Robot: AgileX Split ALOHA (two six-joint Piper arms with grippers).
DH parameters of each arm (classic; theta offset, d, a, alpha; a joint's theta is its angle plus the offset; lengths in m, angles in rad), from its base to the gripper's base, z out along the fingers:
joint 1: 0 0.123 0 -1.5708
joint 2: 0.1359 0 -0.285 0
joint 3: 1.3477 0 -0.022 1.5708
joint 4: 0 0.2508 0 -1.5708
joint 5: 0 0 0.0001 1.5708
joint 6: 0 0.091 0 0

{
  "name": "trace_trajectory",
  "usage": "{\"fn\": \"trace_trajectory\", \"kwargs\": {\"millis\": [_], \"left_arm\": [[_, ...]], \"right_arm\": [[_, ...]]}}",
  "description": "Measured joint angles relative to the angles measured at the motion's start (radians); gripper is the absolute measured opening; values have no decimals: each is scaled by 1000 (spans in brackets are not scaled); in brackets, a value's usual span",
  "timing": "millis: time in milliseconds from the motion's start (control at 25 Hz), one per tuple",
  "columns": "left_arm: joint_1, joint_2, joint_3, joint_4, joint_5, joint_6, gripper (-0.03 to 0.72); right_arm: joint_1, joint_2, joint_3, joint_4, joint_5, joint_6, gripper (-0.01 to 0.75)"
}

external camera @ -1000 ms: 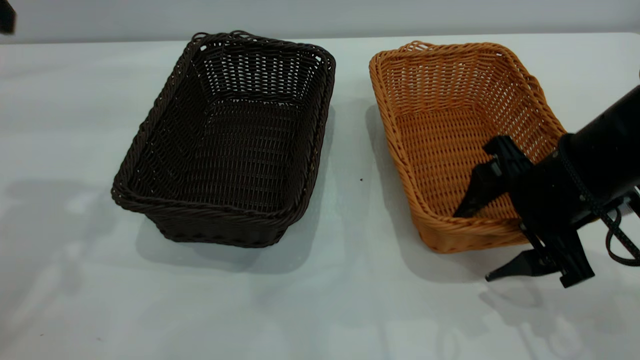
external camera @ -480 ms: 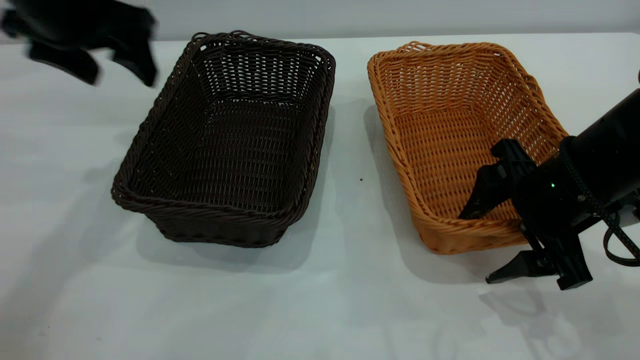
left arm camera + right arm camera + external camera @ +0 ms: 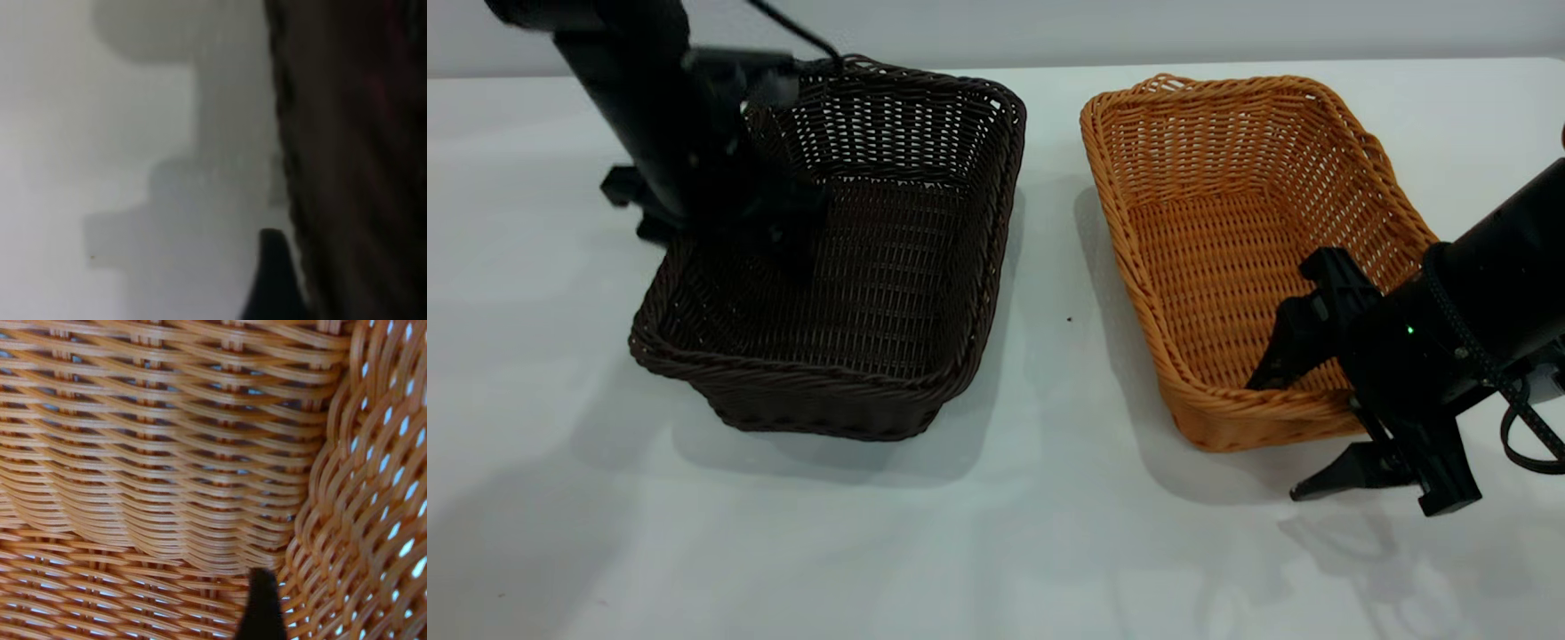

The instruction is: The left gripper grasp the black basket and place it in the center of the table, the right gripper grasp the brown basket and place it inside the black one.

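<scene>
The black basket (image 3: pixel 889 267) stands left of centre on the white table (image 3: pixel 996 533). My left gripper (image 3: pixel 720 236) is open and has come down over the basket's left wall, one finger inside and one outside. In the left wrist view one finger (image 3: pixel 270 283) lies just beside the dark wall (image 3: pixel 353 160). The brown basket (image 3: pixel 1227 231) stands at the right. My right gripper (image 3: pixel 1285 436) is open and straddles its near right wall, one finger inside and one outside. In the right wrist view the tan weave (image 3: pixel 167 467) fills the picture, with one finger (image 3: pixel 261 610) against it.
A gap of bare table (image 3: pixel 1058 293) separates the two baskets. The table's far edge (image 3: pixel 1049 67) runs just behind them. A wide stretch of white tabletop lies in front of both baskets.
My left arm swept in from the far left and dropped onto the black basket's left wall, nudging the basket slightly to the right. My right gripper has hardly moved.
</scene>
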Motion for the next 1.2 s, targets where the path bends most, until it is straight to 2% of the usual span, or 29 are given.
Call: {"fn": "trace_trajectory", "kwargs": {"millis": [40, 160, 240, 320, 560, 760, 960, 1080, 1200], "left_arm": [[0, 3, 0, 2, 0, 2, 412], [0, 3, -4, -5, -7, 10, 256], [0, 3, -6, 6, -6, 44, 216], [-1, 3, -6, 6, -9, 48, 193], [0, 3, -6, 34, -30, 174, 183], [-3, 3, -6, 55, -78, 364, 181], [-32, 3, -6, 56, -235, 559, 178], [-64, 3, -4, 97, -327, 629, 178], [-104, 5, -4, 196, -390, 649, 178]], "right_arm": [[0, 0, 0, 0, 0, -8, 471], [0, 0, 0, 1, -1, -54, 302], [-3, 0, 0, 3, 2, -70, 196], [-18, 0, 0, 6, 15, -76, 144], [-124, -24, -25, -22, 54, -123, 125], [-254, -65, -152, -74, 87, -213, 122], [-331, -68, -341, -366, 281, -163, 122], [-340, -68, -452, -613, 391, -66, 122], [-340, -68, -556, -782, 473, 25, 122]]}}
